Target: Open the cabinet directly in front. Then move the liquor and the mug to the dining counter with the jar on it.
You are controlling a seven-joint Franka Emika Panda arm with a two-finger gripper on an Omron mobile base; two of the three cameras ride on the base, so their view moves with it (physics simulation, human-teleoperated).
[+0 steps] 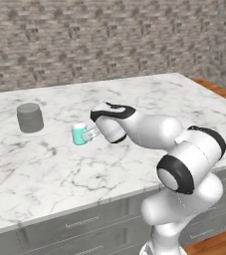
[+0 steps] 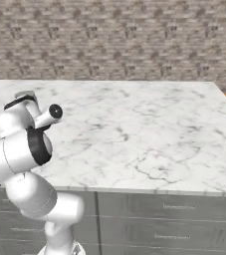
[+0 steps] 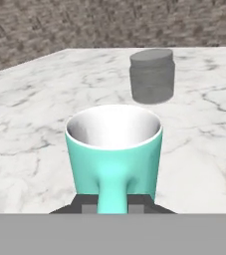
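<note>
Teal mug (image 3: 113, 154), white inside, upright

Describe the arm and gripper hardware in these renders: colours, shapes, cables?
The arm is glossy white, built of rounded segments with black bands and black end caps at the joints. No cables or markings show. The gripper is light grey; its fingertips look small, dark and blocky.
</note>
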